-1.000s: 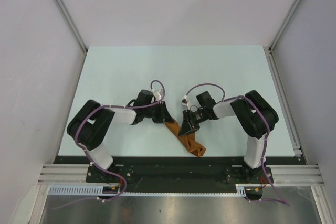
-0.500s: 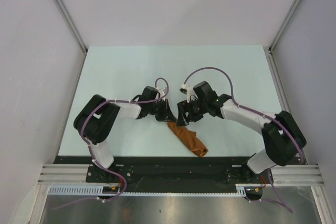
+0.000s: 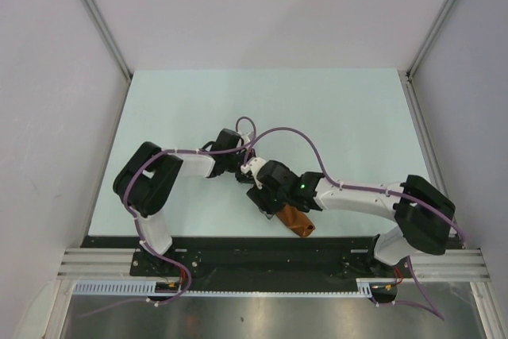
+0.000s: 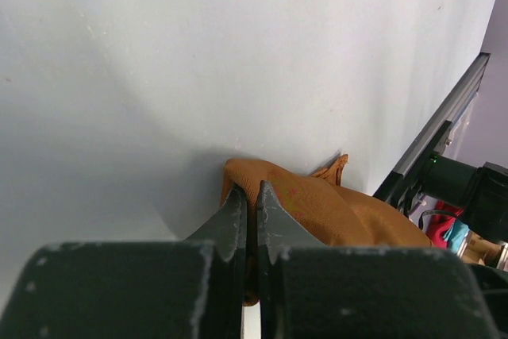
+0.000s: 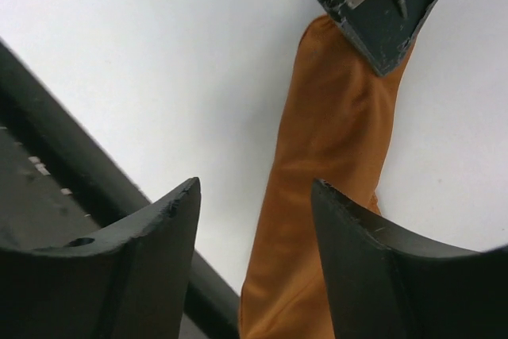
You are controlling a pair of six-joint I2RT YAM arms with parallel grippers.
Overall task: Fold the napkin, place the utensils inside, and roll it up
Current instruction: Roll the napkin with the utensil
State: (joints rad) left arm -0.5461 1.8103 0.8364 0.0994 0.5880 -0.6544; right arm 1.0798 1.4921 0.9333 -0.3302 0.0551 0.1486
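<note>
The rust-orange napkin [image 3: 295, 220] lies as a narrow roll, slanting towards the table's near edge. My left gripper [image 3: 244, 179] is shut on its far end; the left wrist view shows the fingertips [image 4: 266, 200] pinching the cloth [image 4: 341, 212]. My right gripper [image 3: 262, 194] is open and hovers just above the roll, close to the left gripper. In the right wrist view the jaws [image 5: 255, 186] stand wide apart and empty, with the napkin [image 5: 333, 156] below them and the left gripper's fingers [image 5: 381, 13] ahead.
The pale table [image 3: 317, 117] stretches away behind both grippers. The black rail [image 3: 238, 242] along the near edge is close to the roll's near end and shows in the right wrist view [image 5: 48, 172]. Purple cables loop over both arms.
My right arm has swung left and towards the near edge, so its open gripper is over the roll. The napkin went from a bent V to a straight roll. The left gripper held its place.
</note>
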